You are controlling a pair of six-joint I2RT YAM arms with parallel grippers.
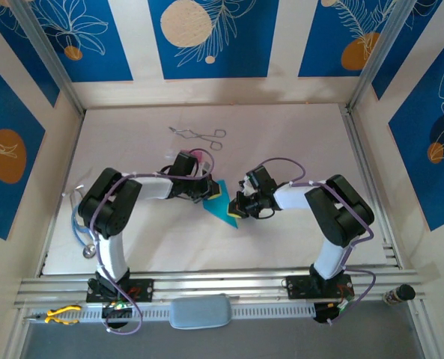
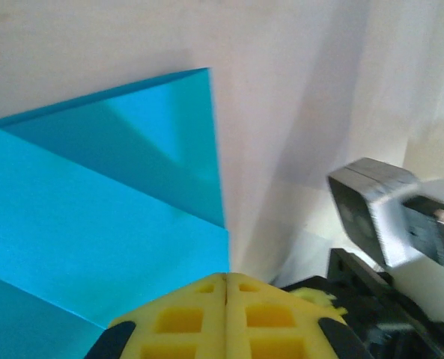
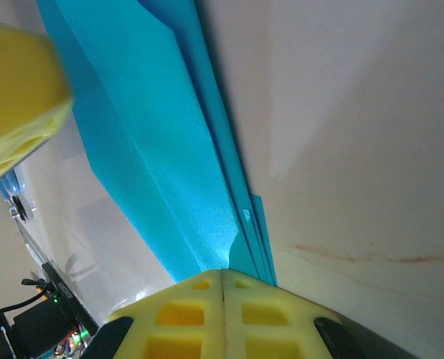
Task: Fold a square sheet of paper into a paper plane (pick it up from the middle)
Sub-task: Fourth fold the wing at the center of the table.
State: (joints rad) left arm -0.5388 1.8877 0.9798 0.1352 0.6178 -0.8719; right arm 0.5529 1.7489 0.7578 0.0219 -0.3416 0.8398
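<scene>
Top external view: where is the paper plane (image 1: 223,208)?
– Flat on the counter (image 1: 281,134), between both arms. Left jaws and right jaws are pressed together, tips against its edges.
– Handling?
– Expect it to be light, thin and limp; it creases readily and may slide. Grip the layered folds at mid-body, not the point.

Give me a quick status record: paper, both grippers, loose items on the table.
paper: cyan paper plane, folded layers, flat on table between the grippers
left gripper: shut, tips at the paper's edge
right gripper: shut, tips at its narrow end
loose items: metal forceps, far centre; pink block behind left gripper
</scene>
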